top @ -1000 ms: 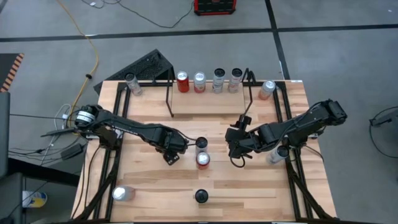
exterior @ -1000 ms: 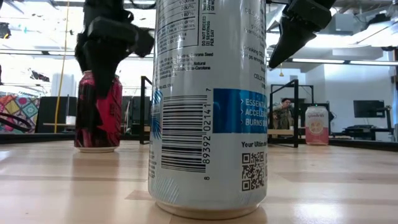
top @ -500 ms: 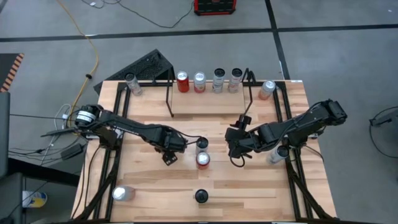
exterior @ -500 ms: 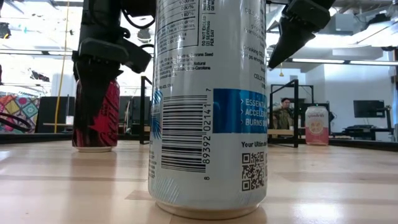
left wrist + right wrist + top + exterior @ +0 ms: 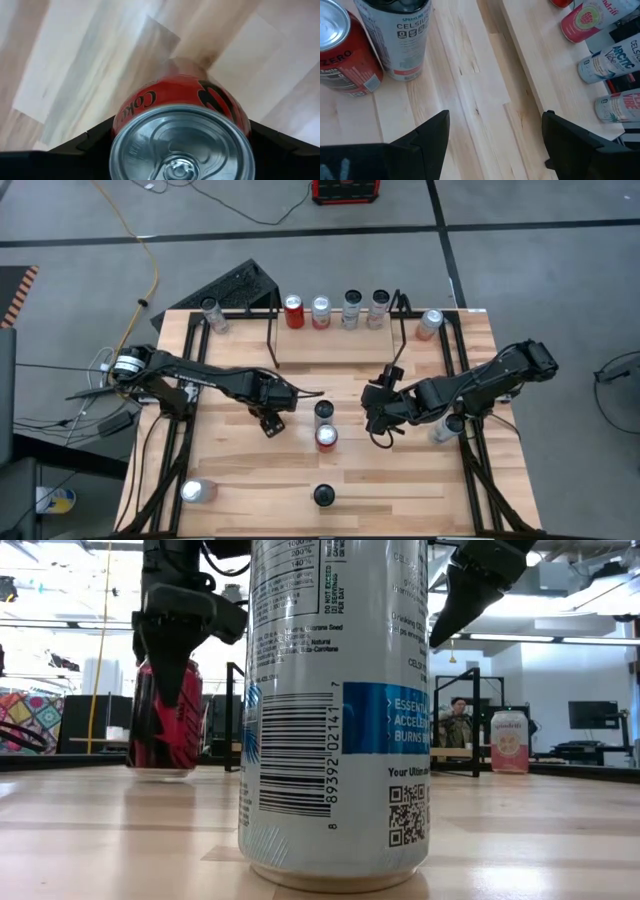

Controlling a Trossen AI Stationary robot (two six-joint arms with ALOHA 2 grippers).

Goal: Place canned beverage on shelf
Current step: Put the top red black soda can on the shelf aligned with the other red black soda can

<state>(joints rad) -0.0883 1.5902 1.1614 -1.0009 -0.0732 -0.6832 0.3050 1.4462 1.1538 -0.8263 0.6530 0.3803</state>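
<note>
High view, left side: what is held?
– A red Coke can (image 5: 180,100) is gripped by the left jaws, closed on its two sides just below the rim. From above it is hidden under the left arm (image 5: 215,383).

Where is it placed on the bench (image 5: 240,470)?
– Mid-bench, at 9 o'clock of the two cans standing in the middle, a Celsius can (image 5: 323,412) and a red Zero can (image 5: 326,438). It is kept apart from both. In the low view it is seen slightly tilted. Whether its base is clear of the wood cannot be told.

Right side?
– The right jaws are held open with nothing between them, raised above the bench at 3 o'clock of the middle pair.

Shelf?
– The shelf (image 5: 272,340) is set at the bench's 12 o'clock edge, well apart from the gripped can. Four cans (image 5: 320,311) are lined up along its back.

Anything else noted?
– Loose cans are stood near the bench corners, and one tall can (image 5: 335,710) fills the low view's foreground. A person (image 5: 457,725) is seen far back in the room.
</note>
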